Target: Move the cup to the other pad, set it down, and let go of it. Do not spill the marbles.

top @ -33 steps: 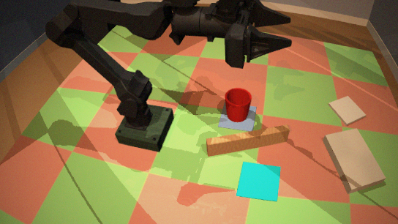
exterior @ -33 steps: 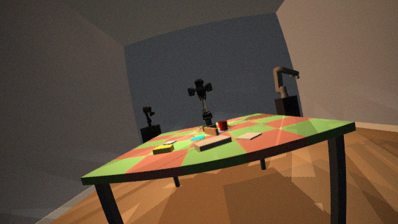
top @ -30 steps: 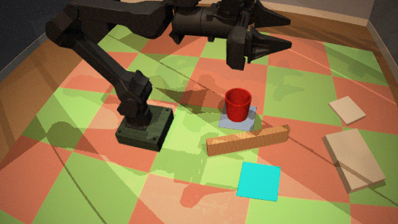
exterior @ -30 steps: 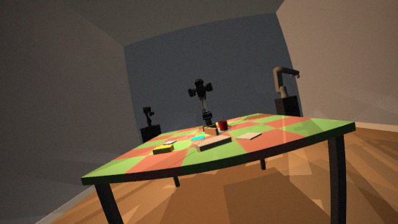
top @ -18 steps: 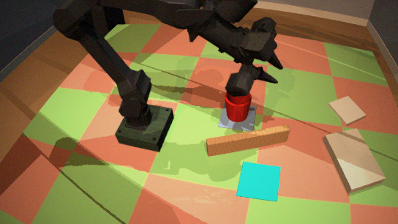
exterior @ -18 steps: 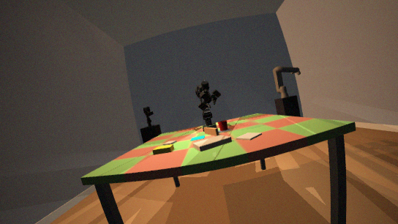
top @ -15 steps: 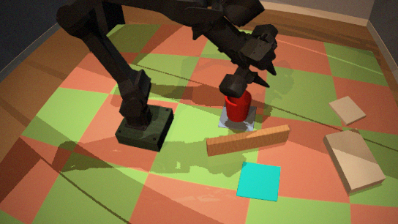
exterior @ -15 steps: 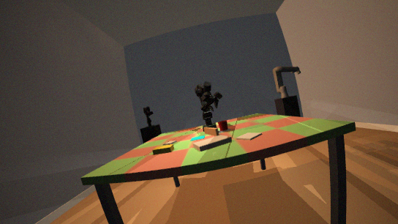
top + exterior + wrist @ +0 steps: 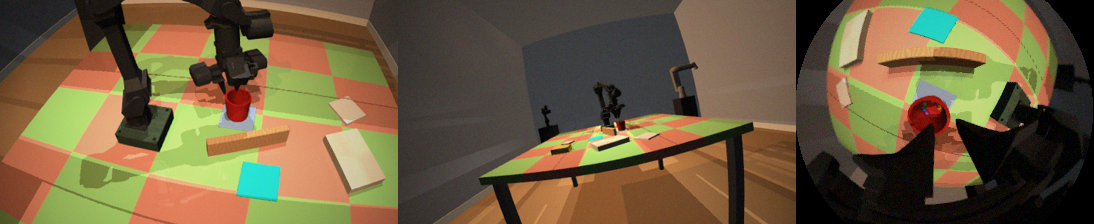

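The red cup stands upright on the pale blue-grey pad. Several small coloured marbles lie inside it in the wrist view. The cyan pad lies bare on the other side of the wooden bar. My gripper points down, partly open, with nothing between its fingers. Its tips are close to the cup's rim on the side away from the bar; one tip overlaps the rim in the wrist view. Whether it touches is unclear.
A wooden bar stands between the two pads. A thick beige block and a thin beige tile lie off to one side. A yellow block lies near the table edge.
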Controlling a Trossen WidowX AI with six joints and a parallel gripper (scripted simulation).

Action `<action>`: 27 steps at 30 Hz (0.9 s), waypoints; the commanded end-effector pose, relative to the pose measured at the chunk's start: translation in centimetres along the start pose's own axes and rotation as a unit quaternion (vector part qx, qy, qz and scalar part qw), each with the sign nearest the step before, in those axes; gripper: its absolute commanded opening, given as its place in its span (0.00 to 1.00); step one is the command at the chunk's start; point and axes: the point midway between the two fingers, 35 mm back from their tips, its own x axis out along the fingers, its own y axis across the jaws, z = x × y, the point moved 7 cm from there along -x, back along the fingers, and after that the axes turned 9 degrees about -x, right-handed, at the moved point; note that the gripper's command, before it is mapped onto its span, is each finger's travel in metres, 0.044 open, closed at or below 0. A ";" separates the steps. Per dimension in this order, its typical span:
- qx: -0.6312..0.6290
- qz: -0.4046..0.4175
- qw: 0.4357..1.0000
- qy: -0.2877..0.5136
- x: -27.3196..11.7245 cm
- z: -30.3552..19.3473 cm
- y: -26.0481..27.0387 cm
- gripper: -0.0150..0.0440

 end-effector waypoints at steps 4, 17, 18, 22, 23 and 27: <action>0.019 -0.026 0.999 0.007 0.1 -0.2 -0.2 0.50; 0.019 -0.026 0.999 0.007 1.7 -0.2 -0.1 0.50; 0.019 -0.026 0.999 0.007 1.8 -0.2 -0.1 0.50; 0.019 -0.026 0.999 0.007 2.5 -0.2 -0.1 0.50; 0.019 -0.026 0.999 0.007 2.7 -0.2 -0.1 0.50; 0.019 -0.026 0.999 0.007 3.3 -0.2 -0.1 0.50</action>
